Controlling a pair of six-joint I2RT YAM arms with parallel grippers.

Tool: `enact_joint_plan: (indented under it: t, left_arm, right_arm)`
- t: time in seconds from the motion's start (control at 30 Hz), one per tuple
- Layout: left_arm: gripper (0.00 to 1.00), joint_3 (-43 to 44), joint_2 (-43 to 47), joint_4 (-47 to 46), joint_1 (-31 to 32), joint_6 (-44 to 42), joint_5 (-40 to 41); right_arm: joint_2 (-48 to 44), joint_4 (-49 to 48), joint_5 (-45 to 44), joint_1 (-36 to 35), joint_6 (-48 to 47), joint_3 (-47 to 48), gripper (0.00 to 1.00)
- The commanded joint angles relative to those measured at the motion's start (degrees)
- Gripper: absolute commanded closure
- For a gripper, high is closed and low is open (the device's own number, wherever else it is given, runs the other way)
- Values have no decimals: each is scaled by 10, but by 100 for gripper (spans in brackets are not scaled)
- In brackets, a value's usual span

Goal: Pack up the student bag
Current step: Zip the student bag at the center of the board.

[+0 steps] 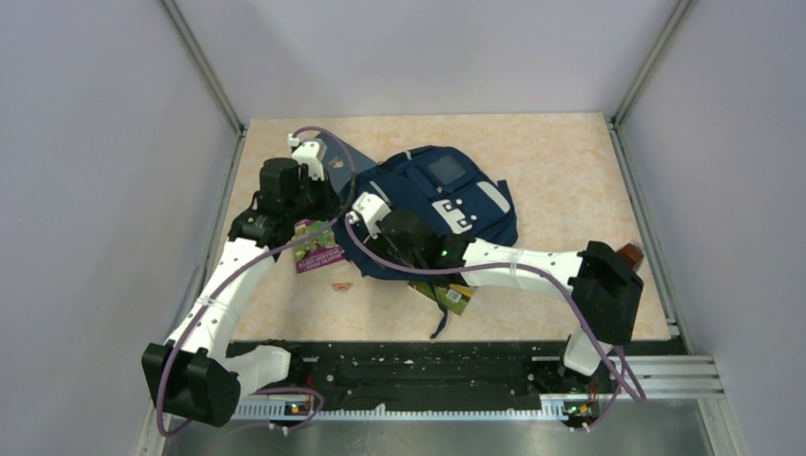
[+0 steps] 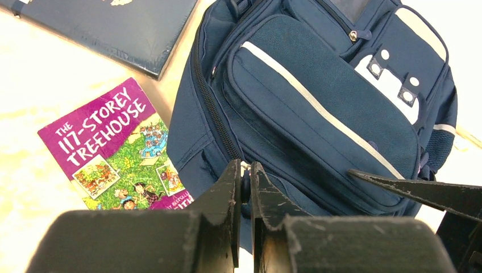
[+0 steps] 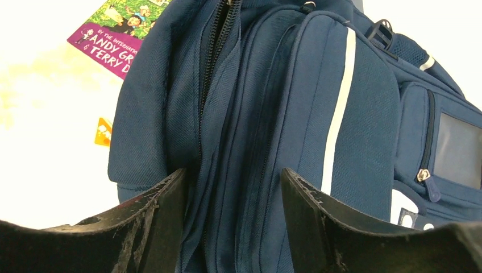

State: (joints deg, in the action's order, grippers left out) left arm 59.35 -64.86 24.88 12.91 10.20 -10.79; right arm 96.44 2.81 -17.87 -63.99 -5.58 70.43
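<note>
Bag point(image 1: 447, 195) lies mid-counter point(image 1: 570, 171). Left gripper point(image 2: 244, 187) jaws clenched on the bag's zip point(image 2: 213, 108) pull. Right gripper point(image 3: 233, 216) jaws released, straddling a fold. Treehouse book point(image 2: 108, 148) and blue book point(image 2: 113, 28) lie outside; packing barely begun.

The overhead view is lit evenly and softly — only faint shadows are cast under the arms point(image 1: 238, 275). In the wrist views the table point(image 3: 45, 142) is blown out to white, while the near fingers point(image 3: 153, 227) are rendered dark and blurred.
</note>
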Motion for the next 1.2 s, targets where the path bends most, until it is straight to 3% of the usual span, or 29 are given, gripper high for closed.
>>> enact_joint_plan:
  t: [0.0, 0.07, 0.17, 0.23, 0.53, 1.17]
  left_arm:
    - [100, 6, 13, -46, 2, 6, -11]
    - [100, 6, 13, -46, 2, 6, -11]
    - [100, 5, 13, -46, 2, 6, -7]
    - [100, 5, 12, -46, 2, 5, -2]
    - [100, 3, 15, -56, 1, 18, 65]
    - [100, 2, -18, -144, -15, 147, 69]
  right_arm:
    - [-2, -1, -17, -9, -8, -3, 40]
    - [-2, -3, -23, -10, -9, -5, 47]
    - [-5, 0, -43, -11, -5, -4, 84]
    - [-15, -2, -47, -11, -4, -5, 100]
    - [-104, -48, -11, -11, -19, -36, 100]
    - [-236, -109, 41, -11, -94, -69, 100]
